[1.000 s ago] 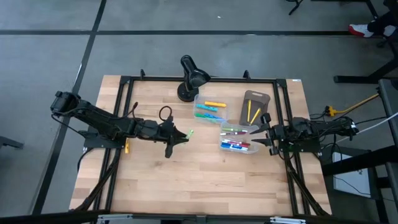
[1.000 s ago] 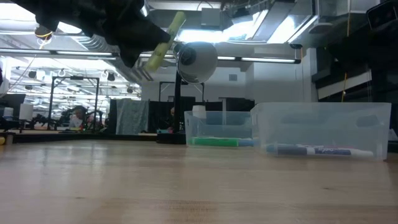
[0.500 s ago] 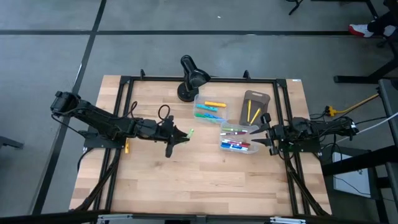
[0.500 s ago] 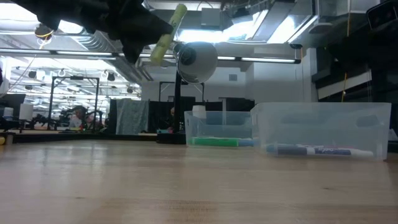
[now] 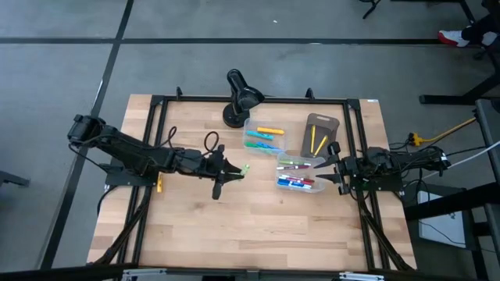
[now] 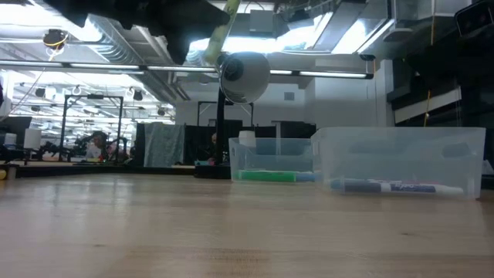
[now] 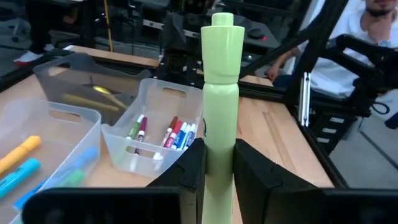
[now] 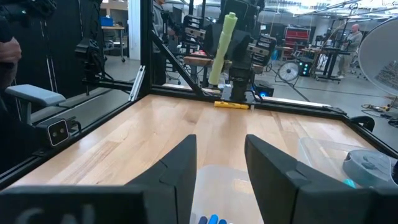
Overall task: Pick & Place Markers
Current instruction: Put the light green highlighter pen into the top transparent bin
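My left gripper (image 5: pixel 231 168) is shut on a light green marker (image 7: pixel 221 74), high over the middle of the table, left of the two clear bins. The marker also shows in the low view (image 6: pixel 218 31) and the right wrist view (image 8: pixel 223 43). The far bin (image 5: pixel 264 137) holds yellow, green and blue markers. The near bin (image 5: pixel 297 174) holds red, blue, pink and green markers. My right gripper (image 5: pixel 334 173) is open and empty, right of the near bin. A yellow marker (image 5: pixel 158 184) lies on the table under my left arm. My left gripper pinches the green marker's lower barrel (image 7: pixel 219 152) between its two fingers (image 7: pixel 191 167). The marker stands steeply across the fingers at their tips, cap end up. It is lifted clear of the table, tilted, its free end up and toward the table's right.
A grey-brown tray (image 5: pixel 319 134) with yellow markers lies at the back right. A black desk lamp (image 5: pixel 239 98) stands at the far edge behind the bins. A black frame runs around the table. Bare wood lies along the near half.
My left gripper has gone a little toward the table's right edge, toward the bins, and up, still shut on the green marker. The marker has kept its tilt and stays clear of the table.
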